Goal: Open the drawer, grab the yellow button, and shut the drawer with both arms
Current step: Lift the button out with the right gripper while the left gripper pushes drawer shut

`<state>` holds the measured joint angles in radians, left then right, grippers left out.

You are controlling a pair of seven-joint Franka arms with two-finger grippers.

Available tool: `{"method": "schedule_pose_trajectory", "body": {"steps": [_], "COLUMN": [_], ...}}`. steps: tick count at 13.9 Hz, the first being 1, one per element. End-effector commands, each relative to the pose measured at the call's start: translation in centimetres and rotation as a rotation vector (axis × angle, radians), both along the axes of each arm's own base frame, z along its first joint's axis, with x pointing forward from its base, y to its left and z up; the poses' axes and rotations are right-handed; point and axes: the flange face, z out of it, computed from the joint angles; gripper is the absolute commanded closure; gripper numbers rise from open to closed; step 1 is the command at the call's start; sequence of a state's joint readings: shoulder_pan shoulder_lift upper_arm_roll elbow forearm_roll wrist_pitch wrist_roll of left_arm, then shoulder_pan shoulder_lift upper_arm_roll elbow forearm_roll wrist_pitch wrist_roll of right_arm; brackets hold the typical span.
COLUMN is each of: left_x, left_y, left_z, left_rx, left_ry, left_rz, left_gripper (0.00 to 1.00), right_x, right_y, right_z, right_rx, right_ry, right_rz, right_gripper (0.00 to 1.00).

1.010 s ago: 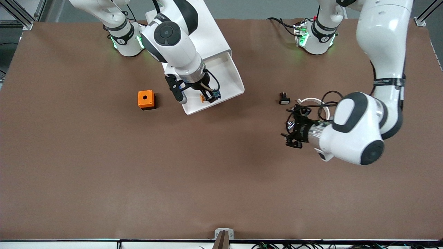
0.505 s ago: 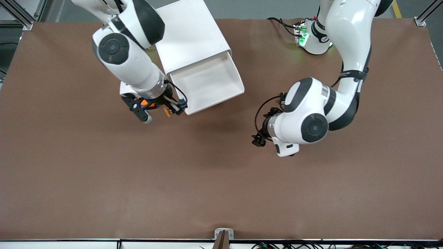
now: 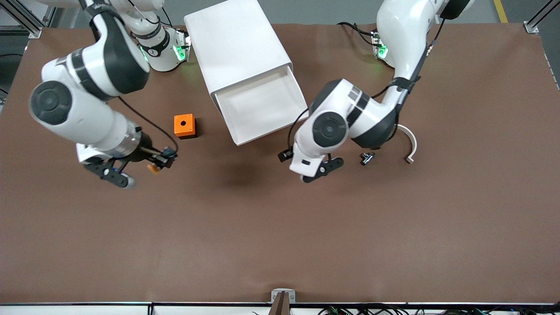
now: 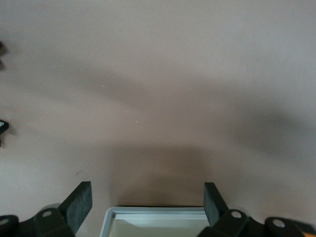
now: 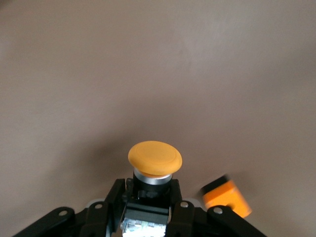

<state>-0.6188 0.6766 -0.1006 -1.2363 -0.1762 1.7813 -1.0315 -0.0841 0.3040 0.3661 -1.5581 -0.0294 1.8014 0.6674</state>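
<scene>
white boxy cabinet [image 3: 238,48], top white tray drawer [image 3: 262,107] pulled out | left gripper [image 4: 145,200] fingers apart, over table just off drawer's front lip, nearer arm to push | right gripper [image 3: 151,164] clamps orange-capped button [image 5: 154,160] over table nearer the camera than orange cube [image 3: 184,126]

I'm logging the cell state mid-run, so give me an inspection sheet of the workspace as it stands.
Surface: brown table, bare across its camera half.
Job's things: drawer pulled open from the white cabinet, nothing seen inside; button clamped in the right gripper.
Clutter: orange cube with a hole beside the drawer; small black-and-white part and a white curved piece toward the left arm's end.
Grippers: right gripper shut on the button over bare table; left gripper open, over the table at the drawer's front edge.
Cables: black lead on the right wrist; wiring at the left arm's base.
Surroundings: aluminium framing at the corners.
</scene>
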Motion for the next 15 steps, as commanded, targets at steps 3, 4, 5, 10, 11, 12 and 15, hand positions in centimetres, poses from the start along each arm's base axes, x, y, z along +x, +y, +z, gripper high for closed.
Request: {"method": "schedule_pose_trajectory", "body": {"steps": [3, 4, 5, 10, 11, 12, 15], "left_x": [-5.0, -5.7, -6.8, -12.4, -13.3, -14.8, -18.2], "left_y": [-4.4, -4.9, -5.9, -10.4, -11.0, -12.0, -13.8], "left_z": [-1.0, -0.9, -1.0, -0.6, -0.6, -0.7, -1.4], "left_rx": [0.020, 0.018, 0.027, 0.023, 0.023, 0.021, 0.023], "left_ry": [-0.009, -0.001, 0.005, 0.077, 0.092, 0.112, 0.170], "left_rz": [-0.146, -0.141, -0.130, -0.055, -0.042, -0.043, -0.048], "left_gripper": [0.01, 0.00, 0.00, 0.00, 0.00, 0.00, 0.00], "right_x": [3.1, 3.7, 4.3, 5.4, 5.3, 5.2, 5.1], "right_y": [-8.3, -9.9, -11.5, -16.6, -16.7, -17.0, -18.5], "right_z": [-4.2, -5.8, -7.8, -16.8, -18.0, -19.4, -23.6], "right_rx": [-0.032, -0.030, -0.029, -0.005, 0.003, 0.010, 0.035], "right_ry": [-0.001, 0.009, 0.014, 0.052, 0.059, 0.069, 0.082], "right_rz": [0.205, 0.237, 0.268, 0.379, 0.412, 0.444, 0.519], "right_gripper": [0.97, 0.97, 0.97, 0.97, 0.97, 0.97, 0.97]}}
